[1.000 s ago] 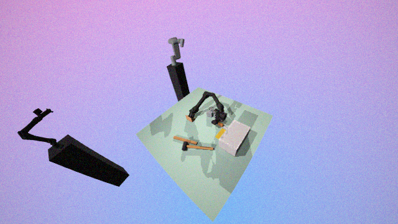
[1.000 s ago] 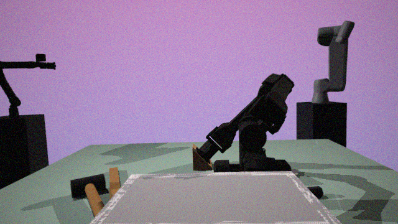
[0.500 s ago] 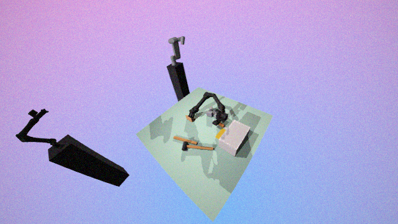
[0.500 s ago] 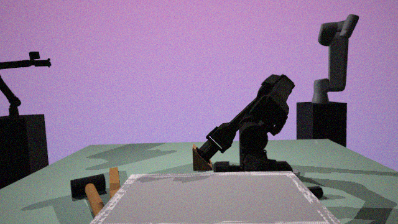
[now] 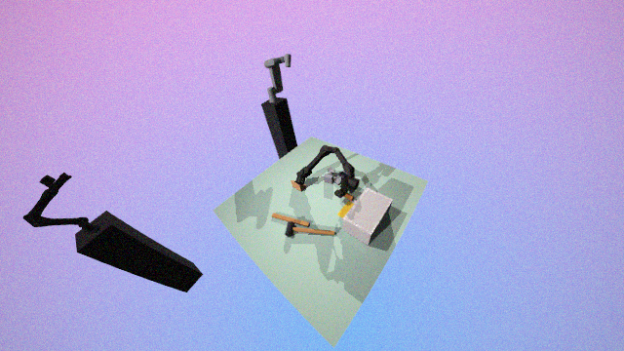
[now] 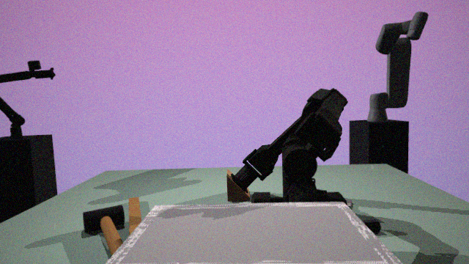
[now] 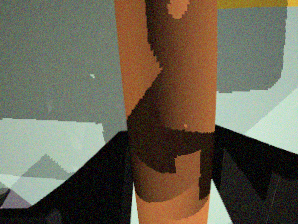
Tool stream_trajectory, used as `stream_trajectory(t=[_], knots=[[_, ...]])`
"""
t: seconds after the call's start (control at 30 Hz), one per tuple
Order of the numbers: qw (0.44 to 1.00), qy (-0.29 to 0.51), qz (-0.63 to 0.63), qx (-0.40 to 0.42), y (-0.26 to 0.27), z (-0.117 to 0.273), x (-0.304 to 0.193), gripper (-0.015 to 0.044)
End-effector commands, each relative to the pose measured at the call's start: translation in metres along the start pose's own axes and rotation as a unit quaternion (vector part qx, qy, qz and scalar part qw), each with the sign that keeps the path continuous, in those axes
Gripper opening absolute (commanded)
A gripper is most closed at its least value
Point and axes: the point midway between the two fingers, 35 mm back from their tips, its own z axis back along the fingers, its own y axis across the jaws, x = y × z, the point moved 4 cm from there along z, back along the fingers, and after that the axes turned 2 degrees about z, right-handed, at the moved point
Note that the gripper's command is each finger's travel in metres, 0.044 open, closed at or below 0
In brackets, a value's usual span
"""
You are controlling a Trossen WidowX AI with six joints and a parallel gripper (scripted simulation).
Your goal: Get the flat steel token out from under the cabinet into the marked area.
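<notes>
The top view looks steeply down from high and far off, so the whole bench (image 5: pixel 273 263) (image 6: pixel 190 187) sits right of centre in its frame as a small tilted diamond. The exterior view stands much nearer, just above the pale cabinet top (image 5: pixel 371 205) (image 6: pixel 253 235), which fills the lower middle of its frame; it faces across the bench toward the arm (image 5: pixel 327 151) (image 6: pixel 300 154). Both share that top, the arm and the two pedestals (image 5: pixel 141 253) (image 5: pixel 279 124) (image 6: pixel 27 172) (image 6: pixel 379 143). The wrist view looks from very close along an orange-brown handle (image 5: pixel 348 197) (image 7: pixel 172 100) between the pincer's fingers; it shares with the top view a yellow patch (image 5: pixel 345 210) (image 7: pixel 250 4), at its upper right edge.
</notes>
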Motion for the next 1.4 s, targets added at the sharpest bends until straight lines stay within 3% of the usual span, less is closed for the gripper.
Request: stream_trajectory(t=[0.0, 1.37], knots=[[1.0, -0.001, -0.004, 0.0, -0.002, 0.0, 0.005, 0.0], [1.0, -0.002, -0.003, 0.0, -0.002, -0.001, 0.034, 0.0]])
